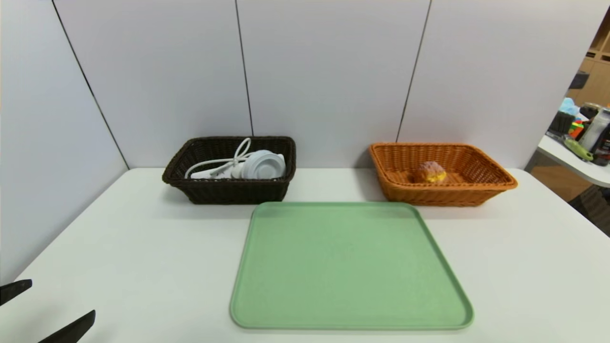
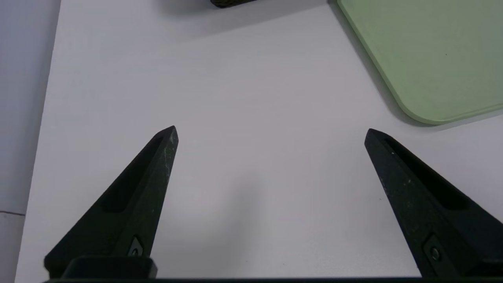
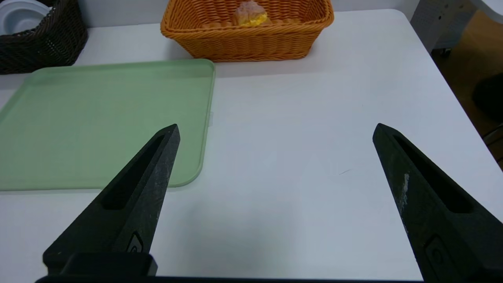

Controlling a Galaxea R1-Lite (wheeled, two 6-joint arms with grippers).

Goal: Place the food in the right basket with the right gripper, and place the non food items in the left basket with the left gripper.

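A small bun-like food piece (image 1: 431,172) (image 3: 249,13), brown with a yellow side, lies inside the orange right basket (image 1: 495,177) (image 3: 251,43). A white round item with a white cord (image 1: 259,164) lies in the dark brown left basket (image 1: 228,190) (image 3: 43,51). My left gripper (image 1: 59,305) (image 2: 271,129) hovers open over bare table at the near left, nothing between its fingers. Over the table to the right of the tray, my right gripper (image 3: 276,127) is open and empty; the head view does not show it.
A green tray (image 1: 350,267) (image 2: 432,59) (image 3: 94,122) lies in the middle of the white table (image 1: 119,257), in front of both baskets, with nothing on it. Grey partition walls stand behind and to the left. Another table with clutter (image 1: 584,138) sits at the far right.
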